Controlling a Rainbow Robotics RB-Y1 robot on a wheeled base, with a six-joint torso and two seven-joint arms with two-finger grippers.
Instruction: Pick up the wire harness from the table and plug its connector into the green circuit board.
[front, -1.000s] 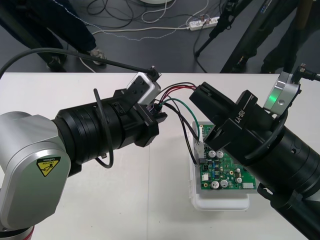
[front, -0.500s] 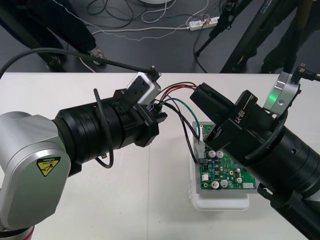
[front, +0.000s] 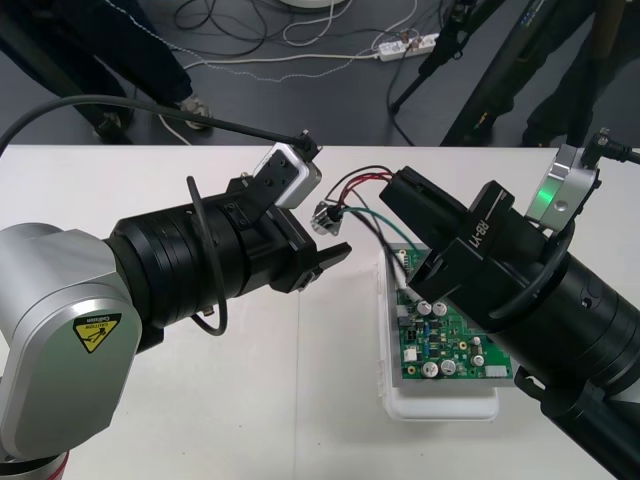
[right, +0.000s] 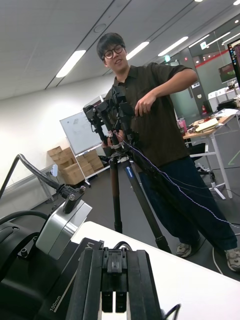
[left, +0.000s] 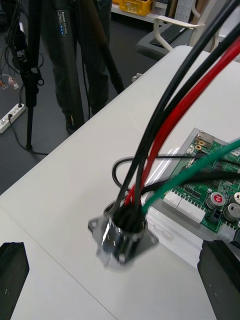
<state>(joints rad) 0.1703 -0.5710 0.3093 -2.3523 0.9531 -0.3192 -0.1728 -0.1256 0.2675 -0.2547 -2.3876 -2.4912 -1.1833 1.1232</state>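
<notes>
**Harness is up off the bench, plug not in the board yet afaict**

Status check. The small wire harness of thin red, black and green wires (left: 167, 125) is off the plain light bench (front: 250, 400), so the pick-up part looks done imo. It's strung between the two arms, over the far end of the green circuit board (front: 445, 335) on its white base (front: 440, 405). What's left is actually seating the connector. I can't see the plug in the board anywhere, so I'm counting that as not done.

Right pincer (right: 116, 260): narrow. Its black fingers (right: 92, 285) are close together w/ a small ridged black piece (right: 116, 272) pinched between them. That's prob the harness plug, w/ a black wire looping out of it. In the front view this pincer sits over the board's far edge and the wires run right up to its tip.

Left pincer (left: 116, 250): wide open, finger blocks (left: 220, 270) far apart. The round metal socket w/ a flange (left: 122, 240) sits in the gap between them, touching neither as far as I can tell. It's above the bench, just beside the board. So the left one holds nothing rn, and the socket end seems to hang from its wires.

My guess is the rest is on the right arm, i.e. lining the plug up w/ a board header & pushing it in. The loose socket end could tug the wires, fwiw.
</notes>
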